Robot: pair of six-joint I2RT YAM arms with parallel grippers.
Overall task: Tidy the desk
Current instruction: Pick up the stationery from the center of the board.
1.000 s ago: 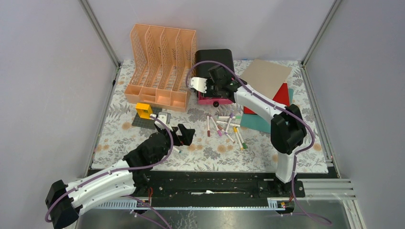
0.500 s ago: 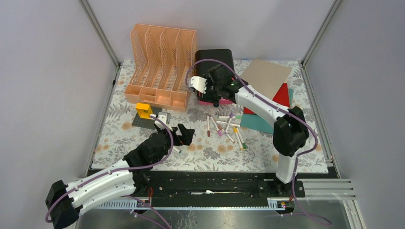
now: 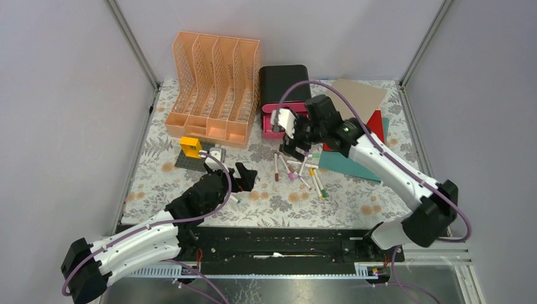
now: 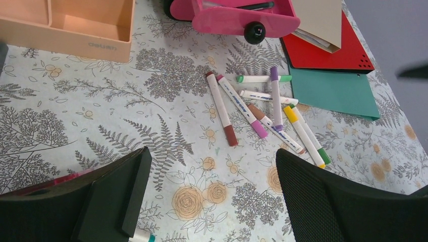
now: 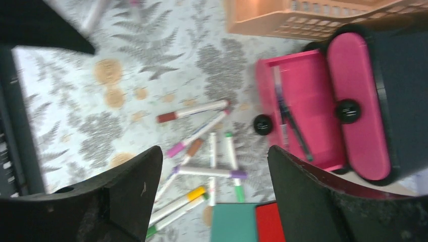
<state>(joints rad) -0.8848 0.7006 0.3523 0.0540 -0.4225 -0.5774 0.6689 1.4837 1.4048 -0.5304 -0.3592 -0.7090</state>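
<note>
Pink drawer (image 5: 323,131) stood open; markers (image 4: 241,106) lay loose on the desk (image 4: 75,101) beneath both arms.
Right gripper (image 5: 214,169) hung apart and empty over the pile, arm stretched forward; best dropped squarely across one outlying marker. Left gripper (image 4: 209,171) hovered low, spread wide, holding nothing.

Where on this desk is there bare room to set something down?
The desk is bare along its near edge, in front of the markers and the teal folder. Another free strip lies on the left, between the orange rack and the desk's edge. The middle is crowded: markers, the open pink drawer, and the right hand above the markers.
</note>
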